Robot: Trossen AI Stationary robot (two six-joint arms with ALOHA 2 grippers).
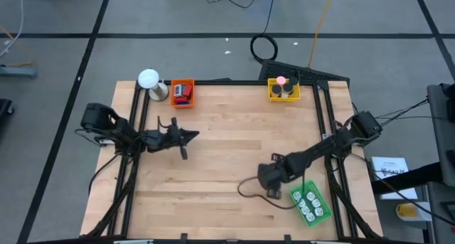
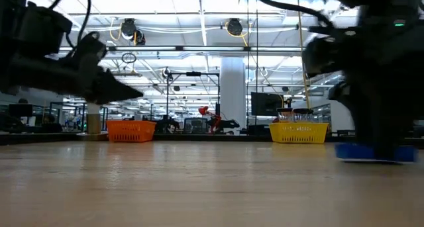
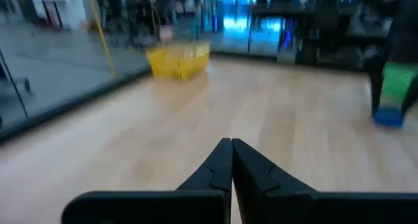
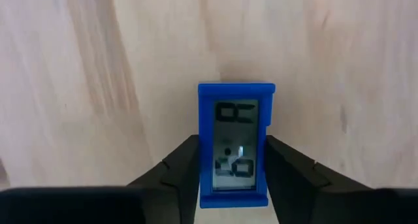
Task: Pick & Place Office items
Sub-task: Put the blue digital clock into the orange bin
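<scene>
I am carrying a small blue rectangle (image 4: 236,144) in the right tool just above the worktop (image 1: 227,151), lower right of centre in the high view, just beside the green tray (image 1: 311,206). In the right wrist view the blue piece is sitting squarely between the two fingers (image 4: 179,168), one on each long side, with its long axis running straight out ahead of the tool, so the jaws are pressing across its narrow width. I am judging the fingers as closed against its sides, since the piece is moving with the hand, just off the wood. In the low view the same blue piece (image 2: 371,152) is showing at the right edge, under the dark bulk of the arm.

The left tool (image 3: 231,160) is hanging above bare wood at the left middle of the high view, fingers pressed together and holding nothing (it is the farther arm by a wide margin, so this pick belongs to the right).

The orange tray (image 1: 183,93) and yellow tray (image 1: 284,89) are waiting along the top edge of the worktop, well apart from the blue piece.
</scene>
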